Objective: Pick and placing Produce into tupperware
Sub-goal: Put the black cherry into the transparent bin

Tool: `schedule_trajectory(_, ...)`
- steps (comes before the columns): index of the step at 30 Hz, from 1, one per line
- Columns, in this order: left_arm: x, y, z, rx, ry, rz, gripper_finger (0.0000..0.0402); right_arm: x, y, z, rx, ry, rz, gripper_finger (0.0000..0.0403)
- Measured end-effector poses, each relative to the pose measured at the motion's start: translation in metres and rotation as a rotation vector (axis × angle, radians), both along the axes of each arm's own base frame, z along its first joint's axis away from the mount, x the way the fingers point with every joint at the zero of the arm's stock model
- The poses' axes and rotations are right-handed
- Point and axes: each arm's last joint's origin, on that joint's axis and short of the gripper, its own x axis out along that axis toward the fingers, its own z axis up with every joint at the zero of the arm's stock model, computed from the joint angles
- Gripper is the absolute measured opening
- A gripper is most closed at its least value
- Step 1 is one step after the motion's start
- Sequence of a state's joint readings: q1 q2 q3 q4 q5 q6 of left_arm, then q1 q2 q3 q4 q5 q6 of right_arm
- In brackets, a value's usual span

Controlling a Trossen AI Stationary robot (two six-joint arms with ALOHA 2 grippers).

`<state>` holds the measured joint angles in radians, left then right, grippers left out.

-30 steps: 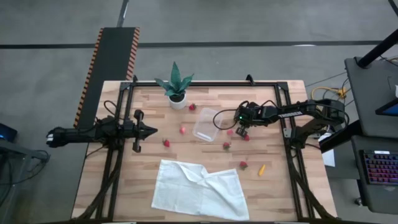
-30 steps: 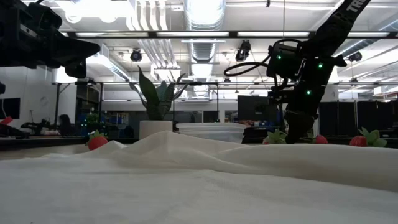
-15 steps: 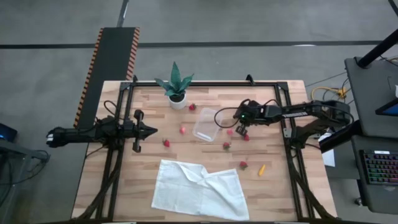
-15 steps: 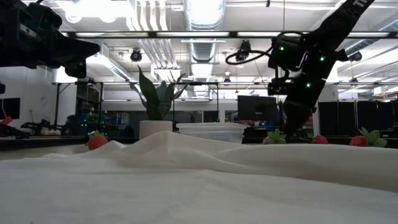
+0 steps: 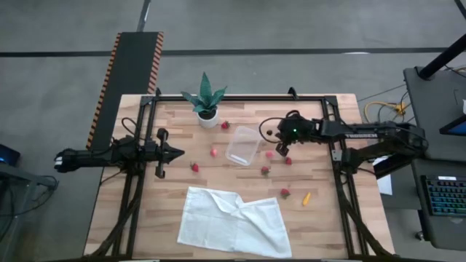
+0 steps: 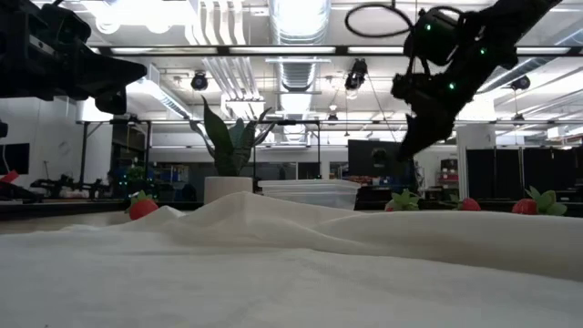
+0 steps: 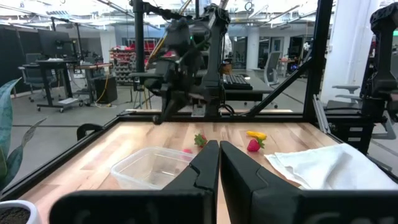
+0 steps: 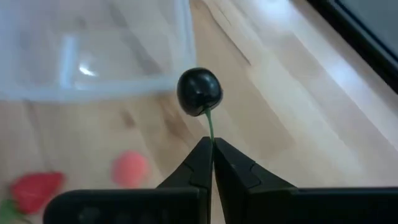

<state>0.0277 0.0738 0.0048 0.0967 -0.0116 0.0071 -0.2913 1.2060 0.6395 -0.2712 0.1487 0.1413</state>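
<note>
On your table, the tupperware sits near the centre, with the potted plant behind it toward the far left. The right gripper hangs just right of the tupperware, holding a berry by its stem above the boards beside the container's rim. Strawberries lie scattered: one beside the plant, two left of the tupperware, others in front and to its right. A cloth spreads along the near edge, an elongated piece to its right. The left gripper waits at the table's left side.
</note>
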Motion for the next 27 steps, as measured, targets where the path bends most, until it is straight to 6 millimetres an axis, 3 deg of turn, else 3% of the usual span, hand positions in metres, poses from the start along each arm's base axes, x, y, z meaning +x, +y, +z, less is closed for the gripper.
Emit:
schedule_trajectory(7, 0.0, 0.0, 0.0, 0.0, 0.0, 0.0, 0.0, 0.028, 0.008, 0.031, -0.049, -0.067, 0.103, 0.0008)
schedule_trajectory(12, 0.0, 0.0, 0.0, 0.0, 0.0, 0.0, 0.0, 0.056, 0.007, 0.038, -0.051, -0.056, 0.167, 0.0008)
schedule_trajectory(27, 0.0, 0.0, 0.0, 0.0, 0.0, 0.0, 0.0, 0.13, -0.01, -0.012, -0.015, 0.201, 0.249, 0.0008)
